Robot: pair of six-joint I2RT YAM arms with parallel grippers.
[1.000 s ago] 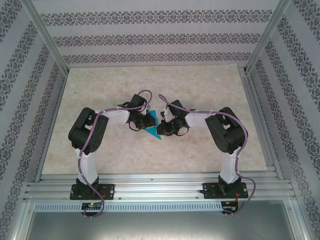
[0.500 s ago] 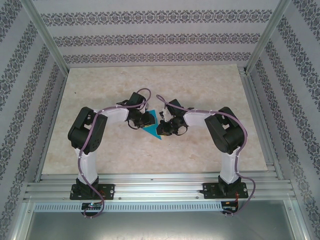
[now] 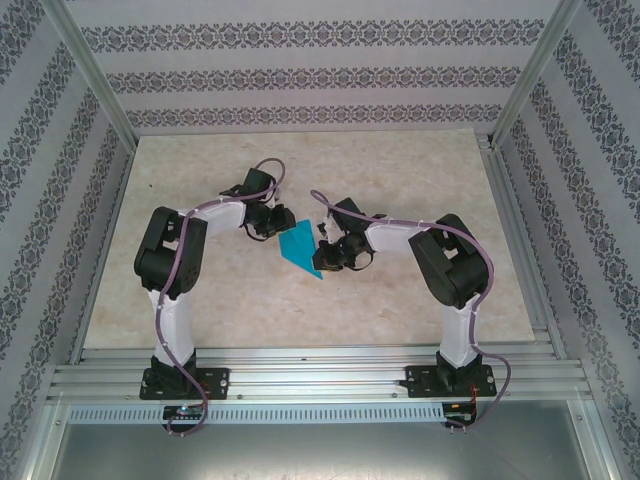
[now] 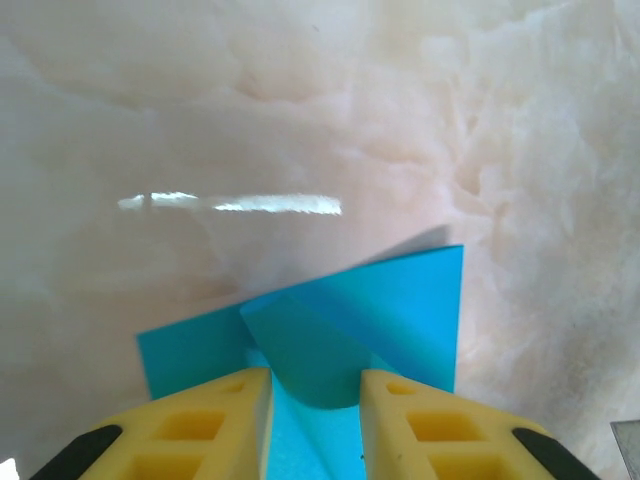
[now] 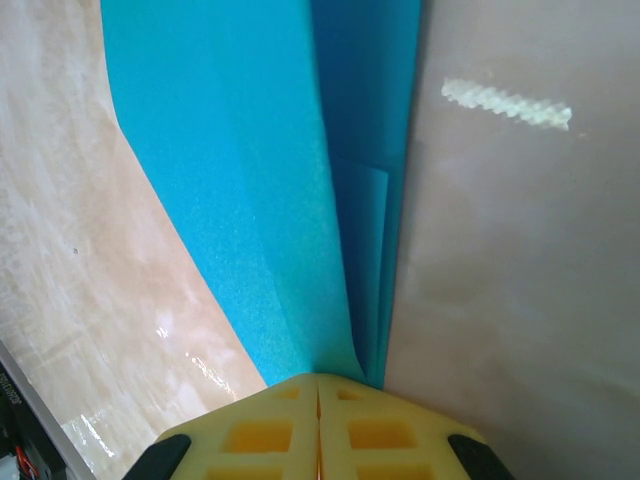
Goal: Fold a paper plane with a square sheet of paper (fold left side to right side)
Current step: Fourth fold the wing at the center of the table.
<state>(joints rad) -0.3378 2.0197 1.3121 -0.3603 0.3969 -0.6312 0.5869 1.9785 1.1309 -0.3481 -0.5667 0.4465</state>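
The cyan-blue paper plane [image 3: 299, 247] lies mid-table as a partly folded kite shape, its sharp point toward the near edge. My left gripper [image 3: 272, 225] sits just beyond its far-left edge, open. In the left wrist view the yellow fingers [image 4: 205, 425] stand apart over the paper [image 4: 400, 300], and a loose flap [image 4: 310, 350] curls up between them without being pinched. My right gripper [image 3: 326, 257] is at the paper's right edge. Its fingers [image 5: 262, 425] are pressed together, and the paper's layers [image 5: 250, 170] rise straight out of their tips.
The marble-patterned tabletop [image 3: 200, 170] has free room all around the paper. Aluminium frame rails [image 3: 320, 368] run along the near edge, with patterned walls on the other three sides.
My left gripper has drawn back up and to the left, off the paper, so more of the blue sheet is uncovered. The right gripper has stayed at the paper's right edge.
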